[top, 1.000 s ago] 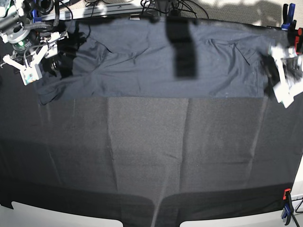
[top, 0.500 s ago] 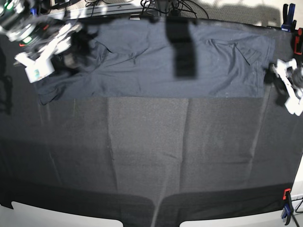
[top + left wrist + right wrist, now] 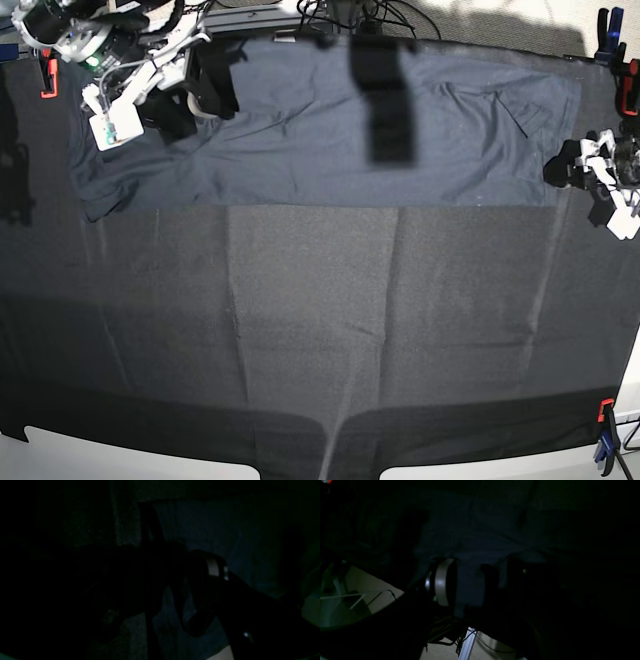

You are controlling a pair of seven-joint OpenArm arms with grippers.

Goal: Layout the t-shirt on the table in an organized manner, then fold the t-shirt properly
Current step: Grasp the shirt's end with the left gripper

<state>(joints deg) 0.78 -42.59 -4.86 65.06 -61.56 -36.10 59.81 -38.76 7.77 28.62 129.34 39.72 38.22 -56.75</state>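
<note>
Wrist views were nearly black; the dark navy fabric t-shirt [image 3: 320, 125] lay lengthwise nine-to-three across the black-clothed bench [image 3: 320, 330]; both jaws apart.

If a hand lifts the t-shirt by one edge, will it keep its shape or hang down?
The t-shirt will probably hang limp: it lies flat with soft creases, so it looks thin and floppy. It seems light for its spread. Pushed, it would likely bunch up rather than slide whole, since the table cloth looks textured.
</note>
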